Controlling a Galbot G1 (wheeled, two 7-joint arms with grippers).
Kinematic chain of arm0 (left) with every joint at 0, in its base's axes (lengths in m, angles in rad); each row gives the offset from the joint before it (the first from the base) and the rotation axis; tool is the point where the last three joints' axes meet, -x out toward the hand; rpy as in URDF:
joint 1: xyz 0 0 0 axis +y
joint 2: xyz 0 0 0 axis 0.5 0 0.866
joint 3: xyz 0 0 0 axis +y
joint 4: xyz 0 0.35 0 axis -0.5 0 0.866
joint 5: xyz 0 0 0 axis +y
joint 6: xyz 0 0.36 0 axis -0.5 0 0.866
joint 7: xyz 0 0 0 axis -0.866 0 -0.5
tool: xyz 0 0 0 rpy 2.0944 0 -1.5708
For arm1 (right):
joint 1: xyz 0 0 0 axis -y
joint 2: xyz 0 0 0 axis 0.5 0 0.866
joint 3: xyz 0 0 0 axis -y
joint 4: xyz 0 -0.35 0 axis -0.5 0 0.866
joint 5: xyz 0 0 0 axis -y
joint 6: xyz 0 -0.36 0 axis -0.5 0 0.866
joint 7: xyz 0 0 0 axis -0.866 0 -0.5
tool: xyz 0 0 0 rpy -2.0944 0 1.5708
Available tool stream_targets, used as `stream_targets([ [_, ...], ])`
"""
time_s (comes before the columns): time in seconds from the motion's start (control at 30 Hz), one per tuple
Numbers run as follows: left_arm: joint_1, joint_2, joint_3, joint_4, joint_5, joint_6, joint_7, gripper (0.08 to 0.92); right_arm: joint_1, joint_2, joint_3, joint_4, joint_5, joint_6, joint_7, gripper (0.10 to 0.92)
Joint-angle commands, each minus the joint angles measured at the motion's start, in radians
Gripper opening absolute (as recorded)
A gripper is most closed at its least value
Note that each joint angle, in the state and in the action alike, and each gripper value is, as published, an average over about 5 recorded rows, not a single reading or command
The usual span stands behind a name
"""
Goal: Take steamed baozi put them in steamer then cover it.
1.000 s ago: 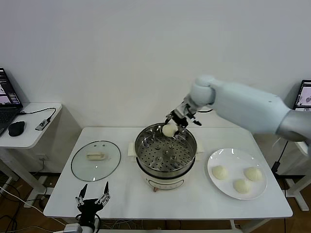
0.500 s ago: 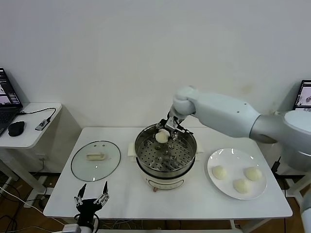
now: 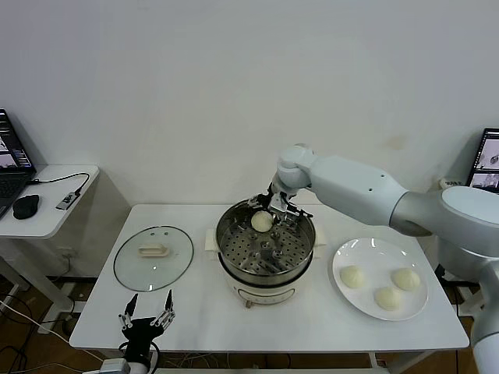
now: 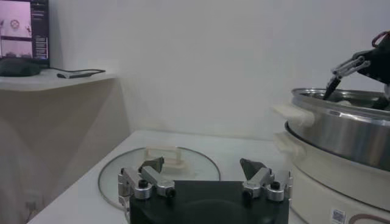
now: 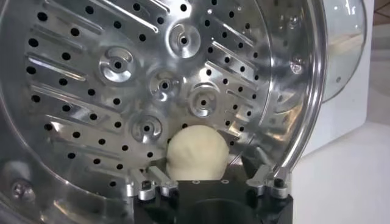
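The steamer (image 3: 231,226) is a shiny steel pot with a perforated tray (image 5: 122,67) on a white base. My right gripper (image 3: 273,210) reaches into its far side. One baozi (image 3: 262,221) rests on the tray between the spread fingers, and it also shows in the right wrist view (image 5: 198,152). Three more baozi (image 3: 353,276) lie on the white plate (image 3: 380,251) to the right. The cover (image 3: 153,257), a glass lid with a cream handle, lies flat on the table to the left. My left gripper (image 3: 146,313) is open and empty at the front left edge.
A side desk (image 3: 47,204) with a mouse and laptop stands to the left. A monitor (image 3: 485,152) is at the far right. The left wrist view shows the lid (image 4: 122,173) just ahead and the steamer wall (image 4: 341,131) beside it.
My right gripper has carried the baozi from above the steamer's far rim down onto the tray inside. The left arm has not moved.
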Motion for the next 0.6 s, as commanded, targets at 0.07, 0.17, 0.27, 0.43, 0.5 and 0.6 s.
stream_targets([
  [0.07, 0.0, 0.001, 0.002, -0.005, 0.001, 0.003, 0.0, 0.823, 0.081, -0.058, -0.029, 0.121, 0.185, -0.128, -0.043, 0.822],
  [0.17, 0.001, 0.002, 0.004, -0.014, 0.001, 0.009, 0.001, 0.823, 0.166, -0.138, -0.057, 0.236, 0.365, -0.325, -0.116, 0.823],
  [0.27, 0.002, 0.005, 0.008, -0.02, 0.003, 0.013, 0.001, 0.823, 0.23, -0.233, -0.068, 0.322, 0.478, -0.499, -0.167, 0.823],
  [0.43, 0.005, 0.017, 0.011, -0.032, 0.005, 0.016, 0.002, 0.823, 0.299, -0.393, -0.085, 0.447, 0.593, -0.709, -0.184, 0.823],
  [0.5, 0.006, 0.023, 0.012, -0.037, 0.005, 0.017, 0.002, 0.823, 0.319, -0.467, -0.092, 0.513, 0.621, -0.763, -0.184, 0.823],
  [0.6, 0.004, 0.031, 0.014, -0.041, 0.005, 0.018, 0.003, 0.823, 0.343, -0.576, -0.113, 0.597, 0.633, -0.798, -0.186, 0.823],
])
